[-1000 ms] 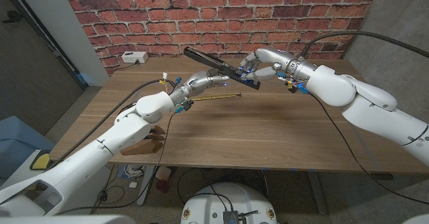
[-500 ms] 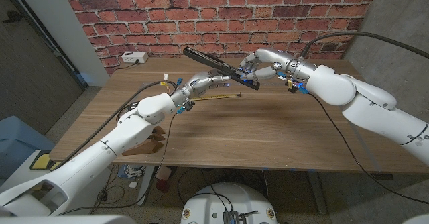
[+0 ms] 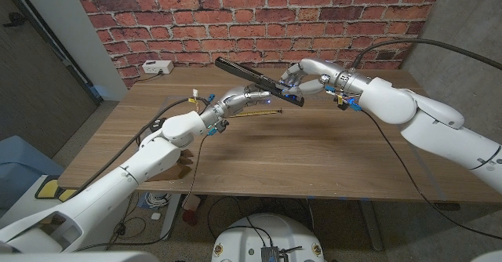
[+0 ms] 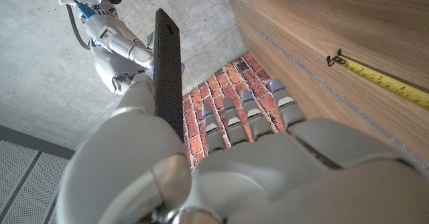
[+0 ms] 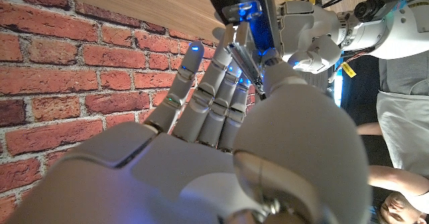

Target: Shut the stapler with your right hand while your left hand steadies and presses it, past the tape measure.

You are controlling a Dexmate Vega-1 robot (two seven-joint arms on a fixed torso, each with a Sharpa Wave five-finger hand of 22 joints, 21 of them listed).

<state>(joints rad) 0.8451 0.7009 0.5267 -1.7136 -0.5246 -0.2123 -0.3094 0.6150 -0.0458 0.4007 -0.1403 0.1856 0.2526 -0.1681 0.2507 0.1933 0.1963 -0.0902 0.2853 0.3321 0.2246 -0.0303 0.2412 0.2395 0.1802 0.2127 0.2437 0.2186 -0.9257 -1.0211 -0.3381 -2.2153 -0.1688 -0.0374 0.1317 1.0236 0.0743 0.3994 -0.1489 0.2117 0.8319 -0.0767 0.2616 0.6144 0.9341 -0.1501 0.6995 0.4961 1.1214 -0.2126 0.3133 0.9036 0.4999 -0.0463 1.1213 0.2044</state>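
We find the long black metal stapler (image 3: 259, 79) lifted off the table, between the two hands and past the yellow tape measure (image 3: 252, 113), whose blade lies stretched along the wood. The stapler is open: its upper arm rises up and away toward the brick wall (image 3: 259, 19), while the lower part sits down between the hands.

Our left hand (image 3: 249, 97) is open at the stapler, from below and from its own side; in the left wrist view the thumb and fingers stay open beside the dark bar. Our right hand (image 3: 304, 80) has its fingers (image 5: 214, 83) closed on the other end, near the hinge, where the right wrist view shows bare metal parts lit blue.

We judge the closing itself not yet done. With the stapler held in the air, a push from the left hand could twist it out of the right hand's grip, or drop it onto the wooden table (image 3: 314, 152). A fingertip near the hinge could also be caught as the arm folds down, or block it from shutting.
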